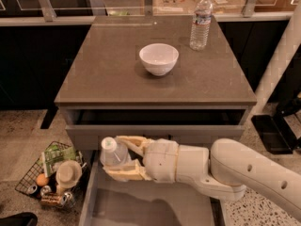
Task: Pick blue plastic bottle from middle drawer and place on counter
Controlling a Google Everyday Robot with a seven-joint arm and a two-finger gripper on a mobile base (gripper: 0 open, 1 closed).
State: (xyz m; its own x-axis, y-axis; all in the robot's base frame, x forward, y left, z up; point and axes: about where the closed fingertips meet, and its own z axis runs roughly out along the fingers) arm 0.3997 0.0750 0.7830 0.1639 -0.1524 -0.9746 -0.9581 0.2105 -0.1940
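My gripper [118, 157] is shut on the blue plastic bottle [112, 153], a small clear bottle with a white cap, one finger above it and one below. It holds the bottle in the air above the left part of the open middle drawer [141, 206], in front of the shallower drawer's face. The white arm reaches in from the lower right. The counter [108, 65] lies above and behind the bottle.
A white bowl [159, 59] sits mid-counter and a taller clear water bottle [201, 21] at its back right. The shallower drawer [160, 126] above is slightly open. A wire basket of trash [51, 173] stands on the floor at left.
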